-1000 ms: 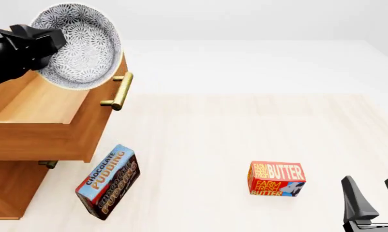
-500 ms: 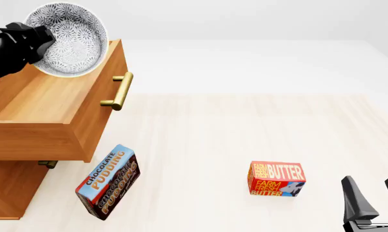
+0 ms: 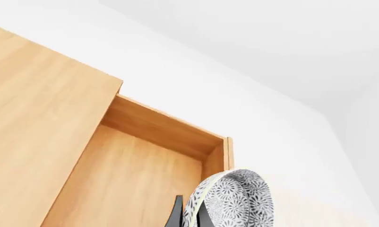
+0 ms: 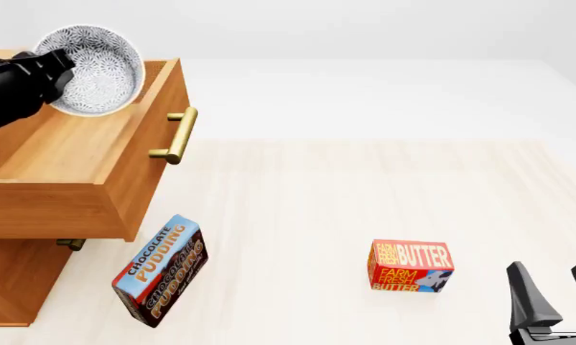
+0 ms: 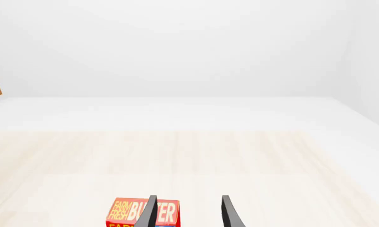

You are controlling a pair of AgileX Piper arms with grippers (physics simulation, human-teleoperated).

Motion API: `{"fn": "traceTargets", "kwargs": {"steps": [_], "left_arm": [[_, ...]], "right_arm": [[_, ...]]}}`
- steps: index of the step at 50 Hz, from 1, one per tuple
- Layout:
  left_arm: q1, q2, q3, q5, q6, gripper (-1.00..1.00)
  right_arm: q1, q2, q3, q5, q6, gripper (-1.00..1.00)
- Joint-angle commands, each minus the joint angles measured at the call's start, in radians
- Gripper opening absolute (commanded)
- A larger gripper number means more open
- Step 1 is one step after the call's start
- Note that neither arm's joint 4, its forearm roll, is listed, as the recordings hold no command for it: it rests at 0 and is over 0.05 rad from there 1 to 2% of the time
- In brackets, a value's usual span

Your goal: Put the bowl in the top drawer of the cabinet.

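Observation:
The white bowl (image 4: 98, 70) with its blue-grey floral pattern hangs tilted on its side over the inside of the open top drawer (image 4: 77, 154). My left gripper (image 4: 62, 70) is shut on the bowl's rim from the left. In the left wrist view the bowl (image 3: 235, 202) is pinched edge-on between the fingertips (image 3: 176, 215), above the drawer's wooden floor (image 3: 129, 184). The light-brown cabinet (image 4: 10, 284) stands at the left, and the drawer's brass handle (image 4: 177, 135) faces right. My right gripper (image 4: 559, 302) stands open low at the near right, holding nothing.
A chocolate pudding box (image 4: 159, 269) leans on the table just in front of the cabinet. A red butter box (image 4: 410, 267) sits at the near right, just ahead of my right gripper (image 5: 188, 213) and partly behind its fingers as the butter box (image 5: 130, 213) in the right wrist view.
The left gripper has carried the bowl leftward and down, from above the drawer's front panel to over the drawer's inside. The right arm has not moved.

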Motion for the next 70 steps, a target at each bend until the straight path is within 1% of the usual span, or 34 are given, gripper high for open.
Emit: {"fn": "traceTargets", "kwargs": {"steps": [1,6,39,70], "left_arm": [[0.056,0.048,0.011,-0.034,-0.041,-1.0],[0.08,0.064,0.014,-0.036,-0.049,-1.0],[0.122,0.193,0.038,-0.1,-0.065,-1.0],[0.158,0.244,0.052,-0.118,-0.068,-1.0]], "right_arm": [[0.0,-0.001,0.001,0.0,0.0,1.0],[0.0,-0.002,0.001,0.0,0.0,1.0],[0.0,-0.001,0.001,0.0,0.0,1.0],[0.0,-0.001,0.001,0.0,0.0,1.0]]}}
